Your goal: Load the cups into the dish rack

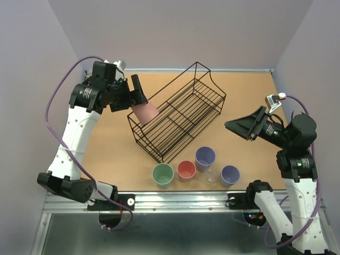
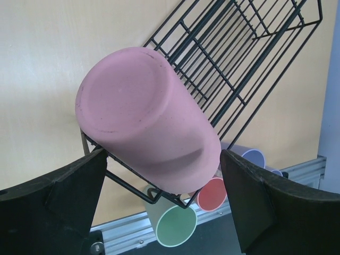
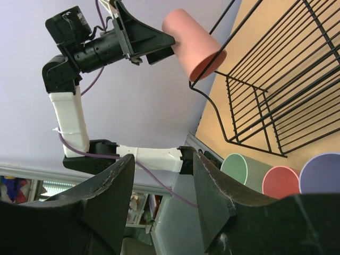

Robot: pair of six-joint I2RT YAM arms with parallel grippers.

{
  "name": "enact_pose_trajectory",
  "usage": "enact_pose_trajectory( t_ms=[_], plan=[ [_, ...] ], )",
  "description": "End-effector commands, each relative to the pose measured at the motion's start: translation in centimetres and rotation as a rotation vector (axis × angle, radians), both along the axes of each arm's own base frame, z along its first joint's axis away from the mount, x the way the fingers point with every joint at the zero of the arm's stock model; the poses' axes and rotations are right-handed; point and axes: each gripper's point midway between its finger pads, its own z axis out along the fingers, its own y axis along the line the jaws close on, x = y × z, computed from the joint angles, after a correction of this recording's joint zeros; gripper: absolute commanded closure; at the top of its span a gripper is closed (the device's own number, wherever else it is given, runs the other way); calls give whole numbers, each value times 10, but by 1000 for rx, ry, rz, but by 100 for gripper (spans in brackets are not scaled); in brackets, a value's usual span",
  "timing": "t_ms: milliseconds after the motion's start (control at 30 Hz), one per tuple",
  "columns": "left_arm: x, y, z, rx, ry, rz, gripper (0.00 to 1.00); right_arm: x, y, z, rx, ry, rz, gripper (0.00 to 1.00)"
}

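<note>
At the left end of the dish rack (image 1: 162, 91): the large pink cup (image 1: 144, 112), tipped with its mouth over the top wire and its base pointing up and left toward the left gripper (image 1: 137, 98). Leans on the rim instead of standing on the rack floor, probably the result of a slanted approach from the left. Left jaws spread as wide as possible on either side of the base, apart from the plastic, so no grip; seemingly propped by the wire alone. Could tip back out onto the table (image 1: 106, 154) if bumped, so a gentle push inward seems the sensible follow-up.

On the right: the right gripper (image 1: 236, 129), hanging above the table just right of the rack. Jaws partly spread with nothing between them, aimed left toward the rack, apparently parked clear of the left arm's work.

Just near of the rack, five cups upright, mouths up, not yet loaded: green cup (image 1: 163, 175), small pink cup (image 1: 186, 170), large lavender cup (image 1: 205, 157), tiny clear cup (image 1: 211, 176), small lavender cup (image 1: 230, 174). Clustered toward the right arm's side, so presumably within its easy reach.
</note>
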Motion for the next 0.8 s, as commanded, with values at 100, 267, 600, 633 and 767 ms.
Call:
enact_pose_trajectory(
  t_ms=[100,267,600,633,767],
  plan=[
    [-8,12,12,14,-39,44,1,-2,0,2,-14,-37,2,47],
    [-17,18,33,-6,-85,85,1,-3,0,2,-15,-40,7,47],
    [-49,24,110,-103,-274,91,1,6,-8,-33,-144,66,-42,47],
    [-51,24,120,-120,-307,87,1,8,-10,-41,-181,91,-53,47],
    [-65,18,157,-216,-434,57,1,13,-38,-116,-449,353,-133,45]
  ],
)
